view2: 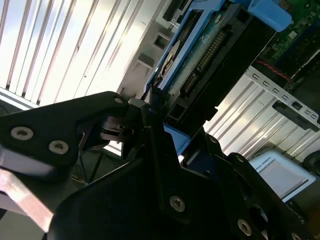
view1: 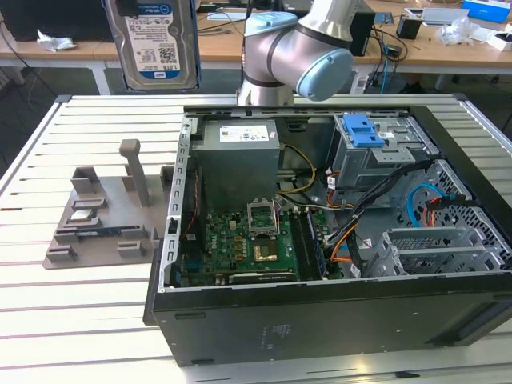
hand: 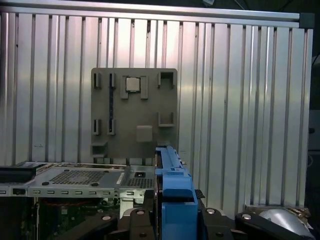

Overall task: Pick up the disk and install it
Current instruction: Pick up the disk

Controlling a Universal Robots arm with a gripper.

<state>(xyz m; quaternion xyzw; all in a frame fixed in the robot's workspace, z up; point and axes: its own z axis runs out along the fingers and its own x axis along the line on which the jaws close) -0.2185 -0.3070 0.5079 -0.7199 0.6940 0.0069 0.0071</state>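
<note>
Item: one disk (view1: 152, 44), a silver hard drive with a white-and-blue barcode label and blue side rails (hand: 175, 195). Upright, held in the air above the table's (view1: 80, 312) far edge, at the exterior view's left.

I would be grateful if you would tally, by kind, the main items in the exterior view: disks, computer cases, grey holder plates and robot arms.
disk, held aloft in the jaws: 1
open computer case: 1
grey holder plate: 1
robot arm: 1
Total: 4
</note>
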